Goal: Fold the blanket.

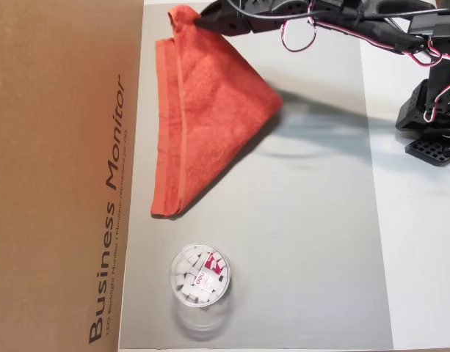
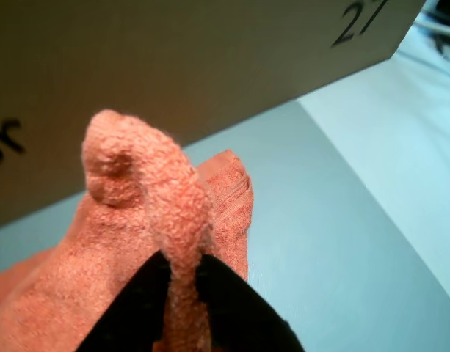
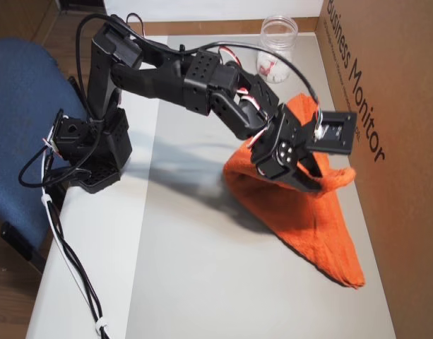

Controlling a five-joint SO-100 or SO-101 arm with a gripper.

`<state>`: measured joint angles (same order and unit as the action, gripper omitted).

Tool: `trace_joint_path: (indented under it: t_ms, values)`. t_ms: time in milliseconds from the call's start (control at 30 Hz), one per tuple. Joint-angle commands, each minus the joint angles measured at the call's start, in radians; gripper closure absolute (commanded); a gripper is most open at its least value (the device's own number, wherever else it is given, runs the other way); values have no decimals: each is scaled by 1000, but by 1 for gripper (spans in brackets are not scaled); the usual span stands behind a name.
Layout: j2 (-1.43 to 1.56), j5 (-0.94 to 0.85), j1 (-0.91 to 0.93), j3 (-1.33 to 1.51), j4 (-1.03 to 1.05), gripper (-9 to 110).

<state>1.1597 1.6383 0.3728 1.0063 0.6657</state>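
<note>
I had the black two-finger gripper [image 2: 182, 282] clamped on a raised fold of the orange-red fuzzy terry-cloth blanket [image 1: 210, 110]; in the wrist view both dark fingers [image 2: 140, 312] pinched the cloth between them, a bunched nub sticking up above. The blanket lay folded into a rough triangle on the grey mat [image 1: 305, 242], along the mat's edge beside the brown cardboard "Business Monitor" box [image 1: 56, 176]. In an overhead view its pinched corner sat up at the mat's top edge, its hemmed band ran down the box side, its lower tip pointed toward the clear plastic jar of white pieces [image 1: 200, 275]. The jar stood apart from the blanket, near the mat's bottom edge. The arm's base [image 3: 96, 152] sat off the mat on the white tabletop [image 3: 96, 282].
</note>
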Motion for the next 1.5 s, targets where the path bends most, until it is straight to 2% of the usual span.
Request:
trace_joint_path:
  t_ms: [0, 400, 633, 900, 1200, 1467]
  values:
    - [2, 38, 17, -143, -21, 102]
    - [-305, 25, 51, -417, -35, 102]
    - [-391, 23, 34, -433, -222, 102]
    - [-489, 20, 51, -433, -244, 102]
    - [-583, -92, 80, -433, -426, 102]
    - [-620, -209, 81, -433, -440, 102]
